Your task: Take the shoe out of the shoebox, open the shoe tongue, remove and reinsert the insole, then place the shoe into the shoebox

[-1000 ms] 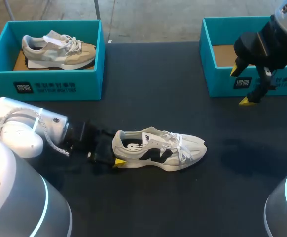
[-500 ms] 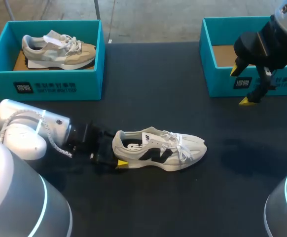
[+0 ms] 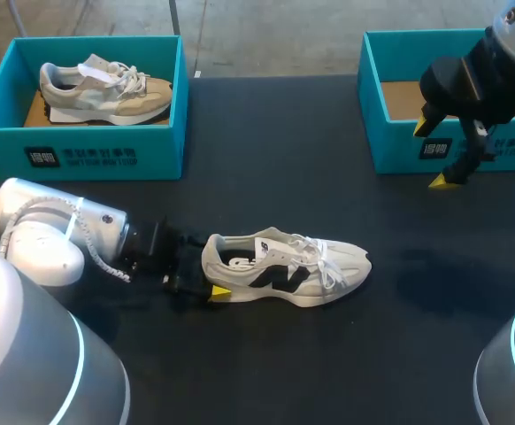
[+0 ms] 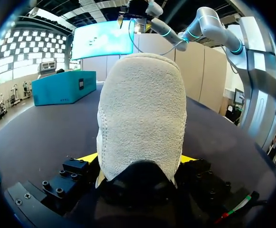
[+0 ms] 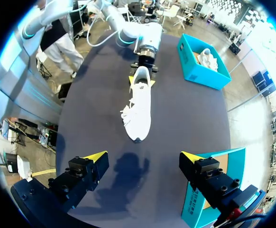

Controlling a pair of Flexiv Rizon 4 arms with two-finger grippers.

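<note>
I am looking down on the dark tabletop (image 3: 266, 177), which is carrying two teal boxes at its far side. The left box (image 3: 80, 158) is holding a beige shoe (image 3: 107, 88). The right box (image 3: 399, 146) is showing only bare cardboard floor where my right arm is not covering it. The white shoe (image 3: 284, 270) is lying upright on its sole on the tabletop near the middle front, well apart from both boxes, with its toe pointing to my right. So I am judging the first step, taking it out, as done. My left end effector (image 4: 138, 159) is sitting low at the heel. From the wrist view the heel is filling the gap, with a yellow tip pressing in on either side, so I am reading it as clamped on the shoe. My right end effector (image 5: 143, 156) is hanging above the tabletop just in front of the right box, fingers spread wide with nothing between them. The insole (image 3: 236, 259) is showing inside the opening and looks seated. The tongue (image 3: 273, 241) is lying under the laces and does not look pulled open. I am therefore taking the tongue, the insole and the return to the box as work left, though I cannot rule out that some of it is finished.
</note>
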